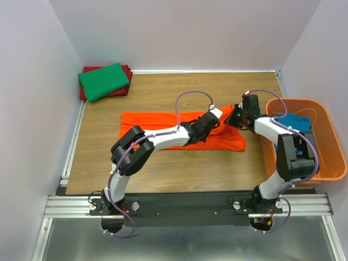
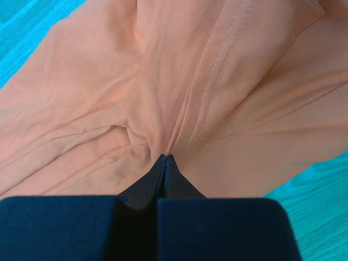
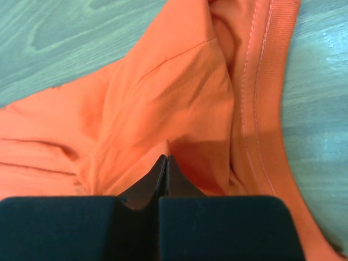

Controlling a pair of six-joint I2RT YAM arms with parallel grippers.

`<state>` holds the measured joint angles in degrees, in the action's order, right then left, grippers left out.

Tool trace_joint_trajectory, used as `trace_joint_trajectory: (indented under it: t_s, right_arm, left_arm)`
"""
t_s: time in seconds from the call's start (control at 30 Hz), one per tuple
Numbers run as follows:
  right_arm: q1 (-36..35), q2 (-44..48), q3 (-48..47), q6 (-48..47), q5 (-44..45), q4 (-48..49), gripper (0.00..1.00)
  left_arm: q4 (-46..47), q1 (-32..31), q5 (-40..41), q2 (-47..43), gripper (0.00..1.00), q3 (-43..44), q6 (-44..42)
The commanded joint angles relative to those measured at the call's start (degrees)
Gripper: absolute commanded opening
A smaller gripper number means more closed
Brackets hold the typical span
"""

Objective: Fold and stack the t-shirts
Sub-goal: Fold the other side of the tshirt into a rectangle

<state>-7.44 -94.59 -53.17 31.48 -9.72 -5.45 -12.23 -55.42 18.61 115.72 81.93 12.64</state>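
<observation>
Orange tee lies spread mid-frame on the counter. Left hand, jaws pressed together, pinches its cloth right of centre. Right hand, also closed, seems to pinch a fold at the tee's right end. Green tee sits on a red tee at upper left. Blue tee lies in the basket at right.
</observation>
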Motion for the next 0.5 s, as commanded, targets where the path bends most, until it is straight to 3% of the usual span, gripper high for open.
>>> trace_joint_trajectory:
  t_s: [0.0,0.47]
  right_arm:
    - [-0.29,3.97,2.71,-0.20,0.49,0.71,0.04]
    - [-0.21,13.46,12.73,0.24,0.31,0.71,0.04]
  left_arm:
    - [0.54,0.49,-1.21,-0.15,0.01,1.13,0.01]
    - [-0.51,1.10,-1.91,-0.15,0.01,1.39,0.80]
